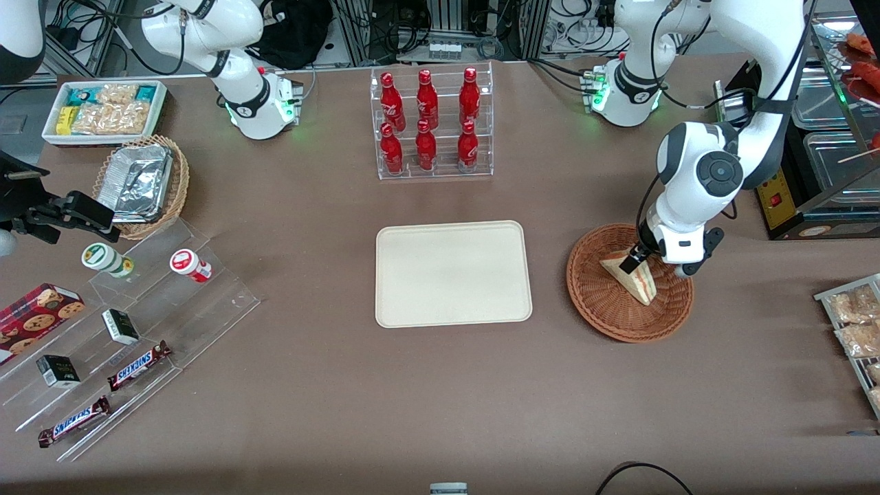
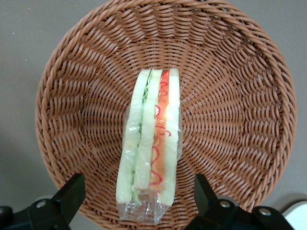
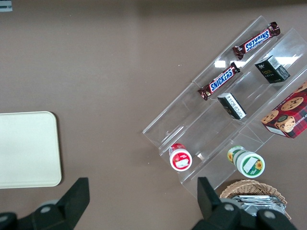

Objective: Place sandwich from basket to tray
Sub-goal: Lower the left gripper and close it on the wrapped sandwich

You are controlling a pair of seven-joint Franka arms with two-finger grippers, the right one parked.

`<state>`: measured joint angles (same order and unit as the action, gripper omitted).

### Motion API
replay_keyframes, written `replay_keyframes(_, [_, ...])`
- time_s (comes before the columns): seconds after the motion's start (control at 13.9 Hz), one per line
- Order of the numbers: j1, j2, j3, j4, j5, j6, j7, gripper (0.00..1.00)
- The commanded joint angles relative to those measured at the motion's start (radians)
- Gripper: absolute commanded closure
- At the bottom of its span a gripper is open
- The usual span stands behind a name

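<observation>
**Left gripper spread wide over the sandwich, basket at right of the front frame**

Gripper [image 1: 633, 261]: above the basket [image 1: 597, 295], right of centre in the front view. Wrist view shows both fingers [image 2: 72, 191] splayed wide, one on each side of the sandwich [image 2: 151, 143], with clear wicker visible between each finger and the bread. No contact seen; nothing held.

Sandwich: lies in the middle of the basket [image 2: 230, 72], resting on one edge so the layered side faces the wrist camera — pale bread, green layer, red-orange layer, bread again. Clear film wrap around it, bunched at the end nearest the fingers. In the front view the wedge [image 1: 638, 280] shows just below the gripper, its upper end partly covered by the fingers.

Tray [image 1: 453, 273]: centre of the front frame, flat on the brown table [image 1: 309, 399], nothing on it, well apart from the basket.

Hidden or cut off:
- Rear parts of the fingers run out of the wrist frame; only their dark front parts show.
- Basket rim is clipped at the edges of the wrist view, and in the front view the arm's white wrist housing covers its upper right rim.
- How close the fingers sit above the basket floor: cannot tell.
- Tray is only partly in the right wrist view [image 3: 29, 148], cut by the frame's left edge.
</observation>
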<state>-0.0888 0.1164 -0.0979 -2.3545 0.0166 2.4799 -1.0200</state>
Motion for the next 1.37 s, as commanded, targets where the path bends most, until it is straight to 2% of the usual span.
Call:
replay_keyframes(0.0, [-0.003, 0.037, 0.001, 0.004, -0.007, 0.048, -0.049, 0.0])
replay_keyframes(0.36, [-0.002, 0.066, 0.001, 0.006, -0.009, 0.076, -0.097, 0.01])
replay_keyframes(0.43, [-0.002, 0.077, 0.001, 0.014, -0.009, 0.076, -0.132, 0.14])
replay_keyframes(0.58, [-0.005, 0.089, 0.001, 0.032, -0.007, 0.071, -0.193, 0.65])
replay_keyframes(0.65, [-0.005, 0.089, 0.001, 0.032, -0.007, 0.07, -0.19, 0.83])
replay_keyframes(0.72, [-0.005, 0.088, 0.001, 0.034, -0.006, 0.065, -0.186, 0.88])
replay_keyframes(0.94, [-0.014, 0.071, 0.0, 0.07, 0.003, -0.004, -0.154, 0.89])
replay_keyframes(1.15, [-0.022, 0.083, -0.006, 0.289, 0.005, -0.36, -0.106, 0.9])
replay_keyframes(1.29, [-0.04, 0.103, -0.009, 0.397, 0.005, -0.507, -0.046, 0.91])
